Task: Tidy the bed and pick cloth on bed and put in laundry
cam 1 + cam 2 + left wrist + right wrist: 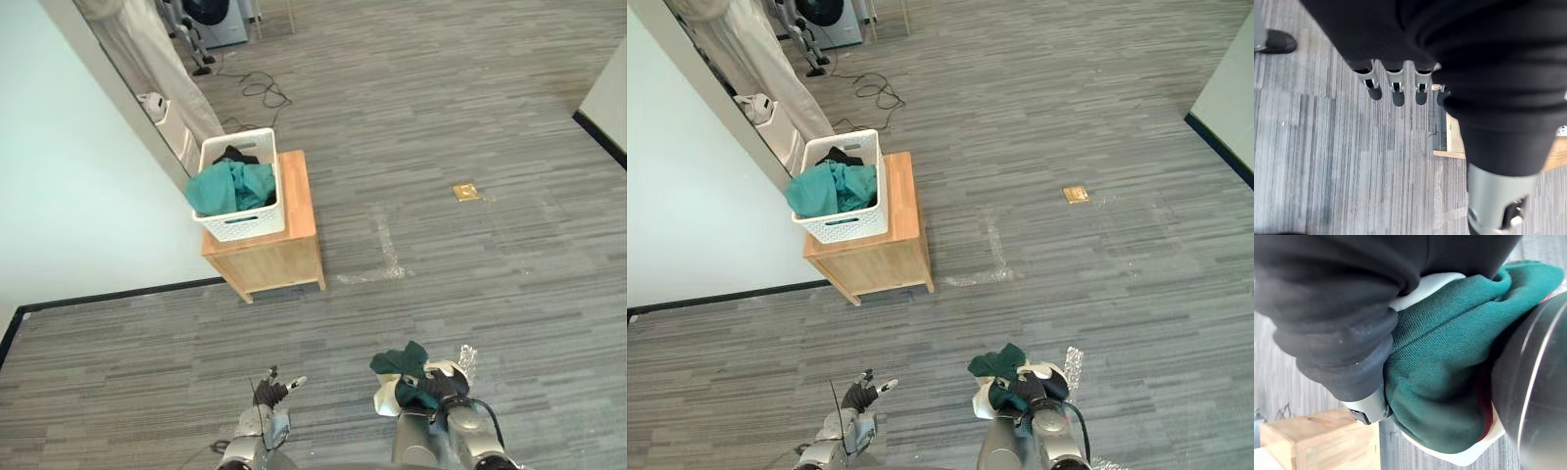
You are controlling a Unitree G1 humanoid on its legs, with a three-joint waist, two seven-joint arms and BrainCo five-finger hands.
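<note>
Right wrist view: the right hand grips a bunched green cloth in curled fingers, soft, light and probably best held by its gathered middle, well apart from the white laundry basket, while the left hand hangs straight-fingered and empty.

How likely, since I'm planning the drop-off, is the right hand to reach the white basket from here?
Probably not yet: the right hand, holding green cloth, sits far from the basket across open floor; nothing blocks the way.

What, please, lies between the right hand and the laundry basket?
In both eye views, from the right hand: bare floor, then the wooden stand under the basket.
</note>
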